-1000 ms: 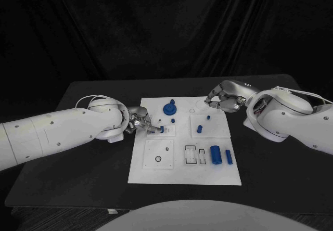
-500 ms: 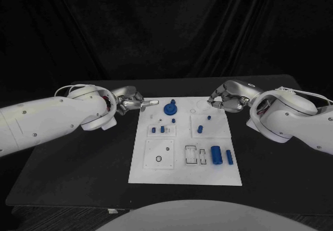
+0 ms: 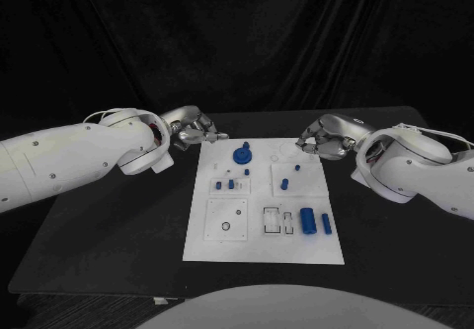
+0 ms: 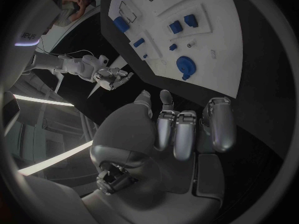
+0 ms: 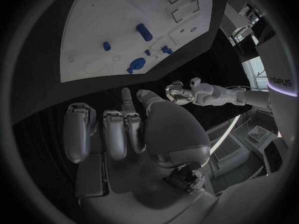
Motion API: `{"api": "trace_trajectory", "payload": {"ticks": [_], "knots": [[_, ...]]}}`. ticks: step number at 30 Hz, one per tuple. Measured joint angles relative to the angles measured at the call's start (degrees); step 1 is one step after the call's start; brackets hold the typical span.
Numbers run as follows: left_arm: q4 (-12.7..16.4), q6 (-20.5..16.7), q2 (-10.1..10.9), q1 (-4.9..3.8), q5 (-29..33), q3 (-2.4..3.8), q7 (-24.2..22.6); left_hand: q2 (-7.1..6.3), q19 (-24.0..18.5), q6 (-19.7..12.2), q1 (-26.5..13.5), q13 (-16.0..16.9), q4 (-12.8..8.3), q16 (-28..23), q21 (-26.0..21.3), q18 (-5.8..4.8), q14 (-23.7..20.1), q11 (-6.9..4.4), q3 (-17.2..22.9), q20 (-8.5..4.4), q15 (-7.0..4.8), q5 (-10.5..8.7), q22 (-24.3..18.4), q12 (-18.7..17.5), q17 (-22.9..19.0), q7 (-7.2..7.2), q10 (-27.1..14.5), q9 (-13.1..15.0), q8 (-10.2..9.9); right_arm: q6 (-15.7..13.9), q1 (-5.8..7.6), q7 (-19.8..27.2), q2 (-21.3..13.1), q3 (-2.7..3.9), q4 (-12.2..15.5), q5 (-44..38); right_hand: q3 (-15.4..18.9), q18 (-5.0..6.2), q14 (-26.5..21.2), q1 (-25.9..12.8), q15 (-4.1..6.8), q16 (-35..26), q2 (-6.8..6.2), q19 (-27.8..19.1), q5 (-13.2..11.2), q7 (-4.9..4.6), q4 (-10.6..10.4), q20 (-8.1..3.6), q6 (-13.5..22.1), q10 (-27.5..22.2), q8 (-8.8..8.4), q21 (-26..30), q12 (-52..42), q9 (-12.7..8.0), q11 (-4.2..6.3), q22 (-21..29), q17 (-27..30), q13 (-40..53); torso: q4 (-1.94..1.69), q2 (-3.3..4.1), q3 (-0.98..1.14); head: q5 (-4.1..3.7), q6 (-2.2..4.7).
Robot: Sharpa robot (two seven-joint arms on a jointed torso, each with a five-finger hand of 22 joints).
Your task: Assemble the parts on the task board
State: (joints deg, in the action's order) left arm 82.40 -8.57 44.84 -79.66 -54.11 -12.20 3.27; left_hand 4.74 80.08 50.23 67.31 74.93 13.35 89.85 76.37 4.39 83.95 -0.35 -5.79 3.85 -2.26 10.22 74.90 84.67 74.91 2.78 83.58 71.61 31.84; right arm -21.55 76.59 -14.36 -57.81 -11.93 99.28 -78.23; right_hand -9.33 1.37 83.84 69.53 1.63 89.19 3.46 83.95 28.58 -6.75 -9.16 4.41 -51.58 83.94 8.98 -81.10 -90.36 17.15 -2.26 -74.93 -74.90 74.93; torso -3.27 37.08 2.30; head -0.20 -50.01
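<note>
The left hand point(image 3: 194, 130) is held above the black table point(image 3: 118, 226) just off the far left corner of the task board point(image 3: 263, 247), its fingers curled inward with nothing seen in them. The right hand point(image 3: 321, 146) is held beside the board's far right corner, fingers likewise curled and empty. The blue parts point(image 3: 314, 221) are seen lying on the board, apart from both hands.

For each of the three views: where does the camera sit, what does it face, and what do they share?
Head view: from the head, down on the white board; both arms enter.
Left wrist view: behind the left hand, facing the board and right hand.
Right wrist view: behind the right hand, facing the left hand.
Shared: the board.
</note>
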Motion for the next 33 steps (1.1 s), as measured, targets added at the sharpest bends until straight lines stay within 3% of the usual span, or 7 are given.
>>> {"api": "trace_trajectory", "payload": {"ticks": [3, 7, 13, 17, 25, 28, 33], "knots": [[-0.04, -0.02, -0.11, 0.55, -1.42, 0.0, -1.03, -0.19, -0.09, -0.21, 3.19, 0.0, 0.69, 0.0, -0.15, 0.0, 0.0, -0.21, 0.43, -0.09, 0.0, 0.71, 0.0, -1.09, 0.0, -0.2, -1.1, -1.3, -0.79, 0.0, 0.0, 0.01, -0.08, 0.0, 0.0, 0.0, 0.0, 0.0, 0.0, 0.0, 0.0, 0.0, 0.0, 0.0, 0.0, 0.0, 0.0, 0.0, 0.0, 0.0, 0.0, 0.0, 0.0, 0.0, 0.0, 0.0, 0.0, 0.0, 0.01, 0.0, 0.03, 0.03, 0.0], [0.49, 0.42, 0.3, 1.0, -4.05, 0.0, -0.84, -0.52, -0.09, 1.28, 2.95, 0.0, 3.11, 0.0, 0.16, 0.0, 0.0, -0.28, -1.05, -0.09, -0.4, 4.12, 0.0, -1.09, 0.0, -0.24, -0.68, -3.46, -2.12, 0.0, 0.0, 0.02, -0.12, 0.0, 0.06, 0.0, 0.0, 0.0, 0.0, 0.0, 0.0, 0.0, 0.0, 0.0, 0.0, 0.0, 0.0, 0.0, 0.0, 0.0, 0.0, 0.0, 0.0, 0.0, 0.0, 0.0, 0.0, 0.0, 0.01, 0.07, 0.01, 0.13, 0.0], [1.6, 3.46, 1.56, 1.93, -7.56, -0.01, 3.07, 0.31, 0.06, 3.39, -2.1, -0.01, 3.39, 0.0, 0.29, 0.0, 0.0, -0.28, -3.64, -0.23, -0.41, 3.97, 0.0, -1.03, 0.0, -0.22, -0.45, -5.61, -3.86, 0.01, 0.0, 0.03, -0.11, 0.0, 0.06, 0.0, 0.0, 0.0, 0.0, 0.0, 0.0, 0.0, 0.0, 0.0, 0.0, 0.0, 0.0, 0.0, 0.0, 0.0, 0.0, 0.0, 0.0, 0.0, 0.0, 0.01, 0.0, 0.0, 0.01, 0.16, -0.1, 0.35, 0.0], [2.31, 5.37, 2.23, 2.81, -9.53, -0.03, 6.11, 1.21, 0.42, 7.39, -4.22, -0.01, 3.33, 0.0, 0.37, -0.01, -0.08, -0.88, -4.84, -0.6, -0.75, 3.97, 0.0, -0.62, 0.0, -1.1, 0.35, -6.45, -4.14, 0.05, 0.0, 0.04, -0.11, 0.0, 0.06, 0.0, 0.0, 0.0, 0.0, 0.0, 0.0, 0.0, 0.0, 0.0, 0.0, 0.0, 0.0, 0.0, 0.0, 0.0, 0.0, 0.0, 0.0, 0.01, 0.0, 0.01, 0.0, 0.0, -0.02, 0.15, -0.12, 0.51, 0.0], [2.69, 8.16, 1.99, 4.48, -11.9, -0.06, 10.48, 2.53, 0.22, 11.71, -6.11, -0.01, 3.32, 0.0, 0.37, -0.01, 0.01, -1.08, -6.69, -0.81, -1.03, 2.26, 0.0, -0.62, 0.0, -1.63, 0.14, -9.76, -8.61, 0.08, 0.0, 0.05, -0.13, -0.01, 0.09, 0.0, 0.0, 0.0, 0.0, 0.0, 0.0, 0.0, 0.0, 0.0, 0.0, 0.0, 0.0, 0.0, 0.0, 0.0, 0.0, 0.0, 0.0, 0.01, 0.0, 0.01, 0.0, 0.0, -0.09, 0.1, -0.11, 0.64, 0.0], [2.65, 8.87, 1.62, 4.82, -12.36, -0.05, 11.43, 2.53, 0.22, 12.12, -6.11, -0.01, 3.32, 0.0, 0.37, 0.0, 0.01, -1.2, -6.69, -0.81, -1.03, 2.26, 0.0, -0.62, 0.0, -1.67, 0.26, -10.11, -9.02, 0.1, -0.01, 0.05, -0.14, -0.01, 0.11, 0.0, 0.0, 0.0, 0.0, 0.0, 0.0, 0.0, 0.0, 0.0, 0.0, 0.0, 0.0, 0.0, 0.0, 0.0, 0.0, 0.0, 0.0, 0.01, 0.0, 0.01, 0.0, 0.0, -0.09, 0.1, -0.11, 0.64, 0.0], [2.32, 9.97, 1.17, 5.25, -12.82, -0.04, 12.49, 2.6, 0.22, 12.53, -4.6, 0.0, 3.31, 0.0, 0.37, -0.01, 0.11, -1.28, -6.68, -0.8, -1.32, 4.66, 0.0, -0.62, 0.0, -1.86, 0.35, -10.62, -10.54, 0.12, -0.01, 0.06, -0.15, -0.01, 0.11, 0.0, 0.0, 0.0, 0.0, 0.0, 0.0, 0.0, 0.0, 0.0, 0.0, 0.0, 0.0, 0.0, 0.0, 0.0, 0.0, 0.0, 0.0, 0.01, 0.0, 0.02, 0.0, 0.0, -0.09, 0.1, -0.11, 0.58, 0.0]]}}
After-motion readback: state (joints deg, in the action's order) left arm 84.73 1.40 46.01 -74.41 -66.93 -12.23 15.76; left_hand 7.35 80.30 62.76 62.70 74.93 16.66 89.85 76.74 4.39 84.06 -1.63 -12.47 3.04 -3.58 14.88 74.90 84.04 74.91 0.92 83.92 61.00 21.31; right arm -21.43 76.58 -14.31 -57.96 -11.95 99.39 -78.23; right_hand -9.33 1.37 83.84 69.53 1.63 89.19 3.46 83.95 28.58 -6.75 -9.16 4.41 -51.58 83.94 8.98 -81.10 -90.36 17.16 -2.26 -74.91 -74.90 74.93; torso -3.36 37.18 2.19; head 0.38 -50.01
